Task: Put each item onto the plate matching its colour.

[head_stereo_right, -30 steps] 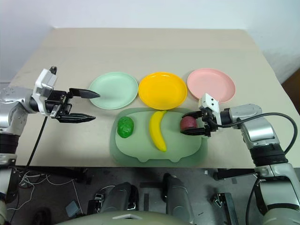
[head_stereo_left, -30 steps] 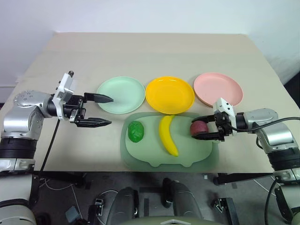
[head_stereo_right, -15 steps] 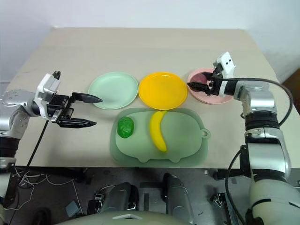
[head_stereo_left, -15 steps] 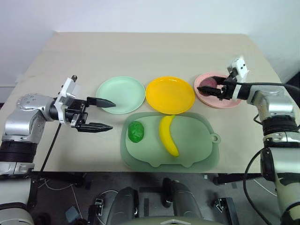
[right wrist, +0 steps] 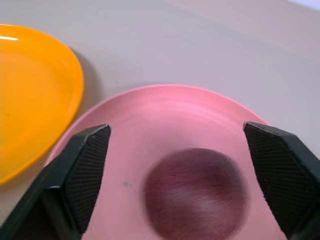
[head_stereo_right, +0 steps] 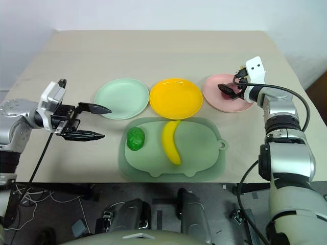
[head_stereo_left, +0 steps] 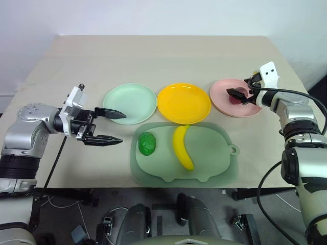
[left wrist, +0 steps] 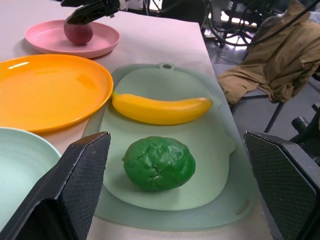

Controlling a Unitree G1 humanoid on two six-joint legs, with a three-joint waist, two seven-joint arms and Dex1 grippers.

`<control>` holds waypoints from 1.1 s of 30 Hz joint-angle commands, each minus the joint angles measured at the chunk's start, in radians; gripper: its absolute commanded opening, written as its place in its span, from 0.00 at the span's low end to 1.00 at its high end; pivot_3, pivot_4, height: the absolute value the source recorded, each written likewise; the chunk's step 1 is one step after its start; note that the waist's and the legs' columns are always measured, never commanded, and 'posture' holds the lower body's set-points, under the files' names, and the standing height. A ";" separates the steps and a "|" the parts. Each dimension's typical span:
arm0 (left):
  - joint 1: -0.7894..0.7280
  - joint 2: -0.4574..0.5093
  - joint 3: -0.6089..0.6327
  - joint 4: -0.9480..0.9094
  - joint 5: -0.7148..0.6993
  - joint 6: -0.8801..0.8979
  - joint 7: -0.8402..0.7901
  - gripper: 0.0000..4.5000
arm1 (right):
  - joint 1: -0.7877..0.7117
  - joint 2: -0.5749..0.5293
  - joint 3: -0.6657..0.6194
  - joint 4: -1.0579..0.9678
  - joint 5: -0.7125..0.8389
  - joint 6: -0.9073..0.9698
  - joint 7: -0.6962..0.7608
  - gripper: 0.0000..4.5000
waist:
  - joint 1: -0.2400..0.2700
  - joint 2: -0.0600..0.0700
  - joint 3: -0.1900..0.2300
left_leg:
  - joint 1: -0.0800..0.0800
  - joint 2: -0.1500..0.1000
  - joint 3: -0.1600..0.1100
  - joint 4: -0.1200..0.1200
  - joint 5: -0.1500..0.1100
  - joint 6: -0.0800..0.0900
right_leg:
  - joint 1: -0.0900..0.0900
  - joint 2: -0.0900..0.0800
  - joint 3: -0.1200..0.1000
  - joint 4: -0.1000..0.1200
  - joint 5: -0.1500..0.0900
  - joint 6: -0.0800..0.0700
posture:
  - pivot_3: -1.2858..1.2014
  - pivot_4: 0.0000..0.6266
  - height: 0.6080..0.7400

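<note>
Red-purple fruit [right wrist: 196,192] sits on the pink plate [head_stereo_left: 225,104], right gripper [head_stereo_left: 242,95] spread wide around it, not pinching

Left gripper [head_stereo_left: 113,126] hovers with fingers apart beside the mint green plate [head_stereo_left: 130,102], gripping nothing; the green lump [head_stereo_left: 147,143] and yellow banana [head_stereo_left: 183,146] lie on the pale green mat [head_stereo_left: 214,153], and the yellow plate [head_stereo_left: 184,102] between the other two is bare

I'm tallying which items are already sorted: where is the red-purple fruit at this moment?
In the head views the red-purple fruit lies on the pink plate at the table's right, between the open fingers of the right gripper.
</note>
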State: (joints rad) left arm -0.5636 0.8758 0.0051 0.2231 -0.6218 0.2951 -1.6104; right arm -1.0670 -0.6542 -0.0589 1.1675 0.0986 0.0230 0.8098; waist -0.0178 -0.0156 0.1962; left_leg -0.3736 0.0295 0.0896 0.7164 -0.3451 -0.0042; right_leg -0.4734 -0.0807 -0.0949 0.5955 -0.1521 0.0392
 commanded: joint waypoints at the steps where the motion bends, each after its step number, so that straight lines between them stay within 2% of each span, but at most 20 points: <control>1: -0.014 0.007 0.027 -0.025 -0.005 -0.004 -0.004 1.00 | -0.048 -0.007 -0.053 -0.063 0.056 0.026 0.080 1.00 | 0.001 0.000 0.000 | 0.000 0.000 0.000 0.000 0.000 0.000 | 0.000 0.000 0.000 0.000 0.000 0.000 | 0.52 0.24 1.00; 4: -0.017 0.003 0.026 -0.021 -0.003 -0.004 -0.004 1.00 | -0.018 0.008 -0.084 -0.217 0.162 0.161 0.255 1.00 | 0.002 0.000 0.000 | 0.000 0.000 0.000 0.000 0.000 0.000 | 0.000 0.000 0.000 0.000 0.000 0.000 | 0.52 0.24 1.00; 7: -0.020 -0.003 0.024 -0.018 -0.003 -0.005 -0.004 1.00 | 0.128 0.008 -0.054 -0.552 0.277 0.320 0.416 1.00 | 0.005 0.000 0.000 | 0.000 0.001 -0.001 0.000 0.000 0.000 | 0.000 0.001 0.000 0.001 0.000 0.000 | 0.52 0.24 1.00; 10: -0.025 -0.011 0.021 -0.013 0.000 -0.008 -0.004 1.00 | 0.263 0.013 -0.029 -0.826 0.352 0.452 0.436 1.00 | 0.009 0.000 0.000 | 0.000 0.001 -0.002 0.000 0.000 0.000 | 0.000 0.001 -0.001 0.000 0.000 0.000 | 0.52 0.24 1.00; 13: -0.029 -0.017 0.017 -0.009 0.002 -0.009 -0.004 1.00 | 0.361 0.037 0.000 -1.001 0.382 0.515 0.406 1.00 | 0.009 0.000 0.000 | 0.000 0.000 -0.002 0.001 0.000 0.000 | 0.001 -0.001 -0.001 0.000 0.000 0.000 | 0.52 0.24 1.00; 21: -0.047 -0.023 0.005 0.013 0.004 -0.015 -0.004 1.00 | 0.470 0.052 0.062 -1.217 0.463 0.667 0.390 1.00 | 0.008 0.000 0.000 | 0.000 0.000 -0.002 0.001 0.000 0.000 | 0.001 0.000 -0.001 0.000 0.000 0.000 | 0.52 0.24 1.00; 28: -0.034 -0.030 0.014 0.003 0.006 -0.015 -0.004 1.00 | 0.544 0.050 0.117 -1.325 0.427 0.664 0.321 1.00 | 0.009 0.000 0.000 | 0.000 0.000 -0.002 0.001 -0.001 0.001 | 0.001 0.000 -0.001 0.000 0.000 0.000 | 0.52 0.24 1.00; 33: -0.026 -0.031 0.014 0.001 0.008 -0.014 -0.004 1.00 | 0.581 0.068 0.151 -1.293 0.352 0.663 0.196 1.00 | 0.009 0.000 0.000 | 0.000 0.000 -0.002 0.002 -0.001 0.001 | 0.001 0.000 -0.001 0.000 0.000 0.000 | 0.52 0.24 1.00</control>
State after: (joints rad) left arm -0.5863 0.8395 0.0034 0.2422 -0.6183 0.2911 -1.6107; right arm -0.4926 -0.5951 0.0793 -0.1148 0.4825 0.6994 1.0566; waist -0.0087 -0.0160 0.1958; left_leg -0.3734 0.0292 0.0876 0.7179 -0.3459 -0.0029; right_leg -0.4724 -0.0807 -0.0961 0.5959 -0.1522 0.0391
